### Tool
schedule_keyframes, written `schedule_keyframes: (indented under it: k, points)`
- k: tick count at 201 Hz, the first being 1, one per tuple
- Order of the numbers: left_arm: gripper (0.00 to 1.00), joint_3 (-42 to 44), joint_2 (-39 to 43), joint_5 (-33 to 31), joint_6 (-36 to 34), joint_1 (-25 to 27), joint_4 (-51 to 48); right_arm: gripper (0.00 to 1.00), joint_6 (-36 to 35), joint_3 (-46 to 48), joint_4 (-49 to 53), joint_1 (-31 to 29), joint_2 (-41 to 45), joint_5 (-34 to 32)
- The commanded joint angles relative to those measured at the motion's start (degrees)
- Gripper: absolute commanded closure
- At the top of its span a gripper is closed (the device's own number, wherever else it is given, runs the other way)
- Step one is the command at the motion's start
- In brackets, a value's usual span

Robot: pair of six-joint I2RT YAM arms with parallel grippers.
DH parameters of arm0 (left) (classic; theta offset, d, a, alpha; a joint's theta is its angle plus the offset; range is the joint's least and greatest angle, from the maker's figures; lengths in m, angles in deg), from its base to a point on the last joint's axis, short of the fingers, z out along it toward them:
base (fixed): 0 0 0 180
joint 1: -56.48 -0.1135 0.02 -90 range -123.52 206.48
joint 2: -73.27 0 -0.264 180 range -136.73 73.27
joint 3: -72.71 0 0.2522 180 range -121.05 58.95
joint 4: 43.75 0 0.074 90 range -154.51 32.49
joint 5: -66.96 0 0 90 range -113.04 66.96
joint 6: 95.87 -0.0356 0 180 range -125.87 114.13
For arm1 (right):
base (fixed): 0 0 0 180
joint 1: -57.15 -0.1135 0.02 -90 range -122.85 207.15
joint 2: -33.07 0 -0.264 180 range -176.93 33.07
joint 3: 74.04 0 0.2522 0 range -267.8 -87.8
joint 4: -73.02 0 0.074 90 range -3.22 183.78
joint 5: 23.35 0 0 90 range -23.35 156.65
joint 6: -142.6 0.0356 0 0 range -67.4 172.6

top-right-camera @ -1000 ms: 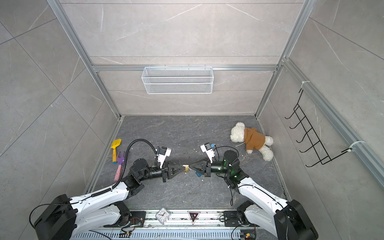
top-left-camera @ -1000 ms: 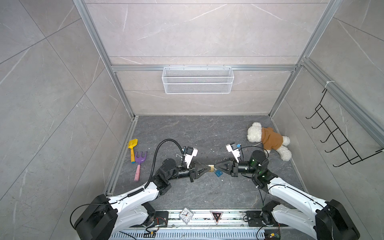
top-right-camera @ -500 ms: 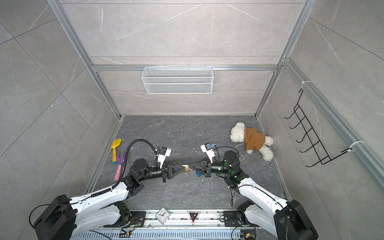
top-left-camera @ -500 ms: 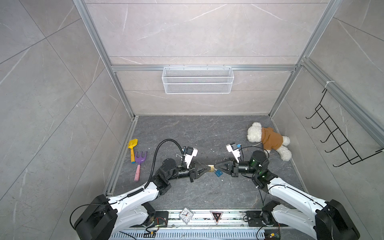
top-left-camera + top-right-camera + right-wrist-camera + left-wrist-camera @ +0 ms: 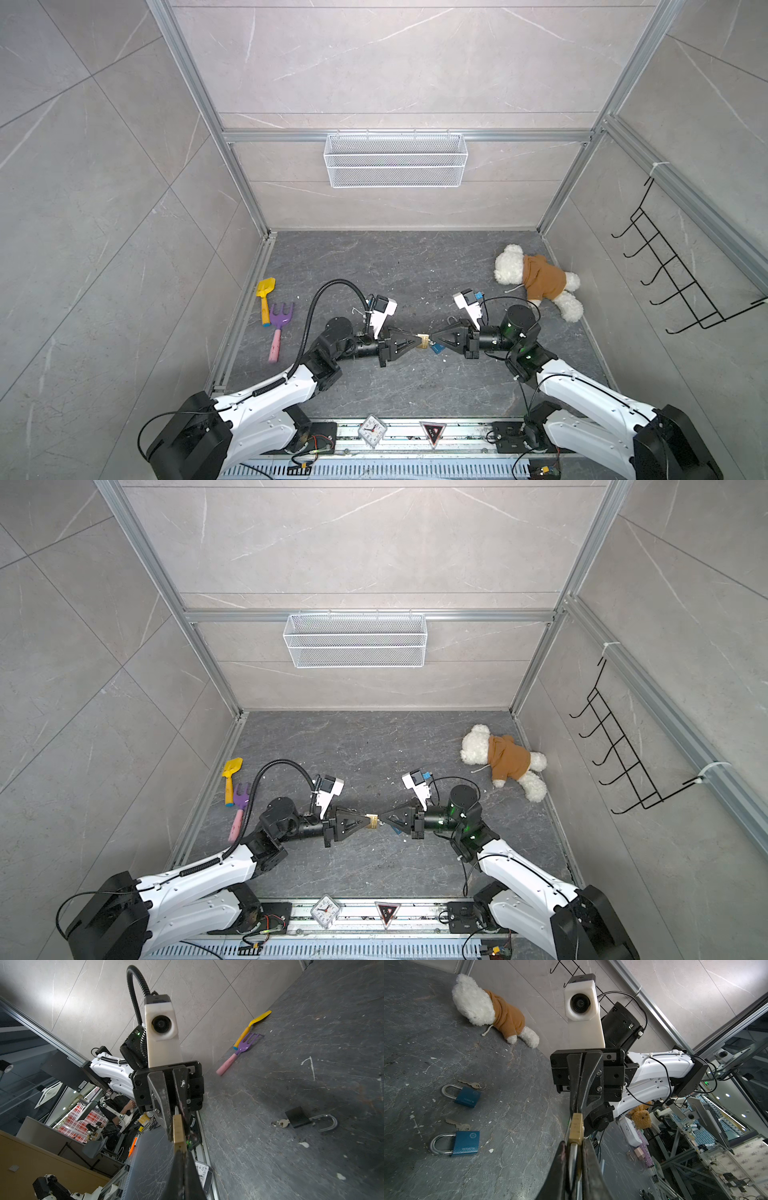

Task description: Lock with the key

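A small brass padlock point(image 5: 423, 341) hangs in the air between my two grippers, low over the dark floor near the front, in both top views point(image 5: 372, 821). My left gripper point(image 5: 574, 1147) is shut on its silver shackle point(image 5: 572, 1156), and the brass body point(image 5: 576, 1128) sticks out past the fingertips. My right gripper point(image 5: 182, 1154) is shut, with its tips against the far end of the brass body point(image 5: 178, 1130). A key for this lock is hidden, and I cannot tell whether those tips pinch one.
Two blue padlocks point(image 5: 467, 1097) point(image 5: 466, 1146) lie on the floor, each with a loose key point(image 5: 472, 1084) point(image 5: 458, 1125) beside it. A teddy bear point(image 5: 536, 280) lies at the right wall; a toy shovel point(image 5: 264, 297) and rake point(image 5: 279, 328) at the left.
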Motion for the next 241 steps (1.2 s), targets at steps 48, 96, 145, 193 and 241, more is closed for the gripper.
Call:
schedule_keyframes:
  k: [48,96,145,193,241]
  points:
    - [1.00,-1.21,1.76,0.26,-0.57,-2.92,3.42,1.00,0.32,1.17,-1.90,2.49,0.56,0.68]
    - [1.00,-1.70,-1.88,2.12,0.44,-2.92,6.41,0.70,1.07,1.17,-3.86,2.41,-0.91,0.35]
    - [1.00,-2.62,-3.39,2.70,0.64,-2.90,7.29,0.69,-0.35,0.96,-2.42,2.46,-1.45,-0.27]
    - [1.00,-3.34,-3.91,2.78,0.96,-2.91,7.40,0.69,0.54,0.92,-4.75,2.41,-3.74,0.10]
    - [1.00,-3.55,-4.62,2.71,1.19,-2.92,7.84,0.69,1.24,1.08,-6.27,2.32,-4.74,0.52]
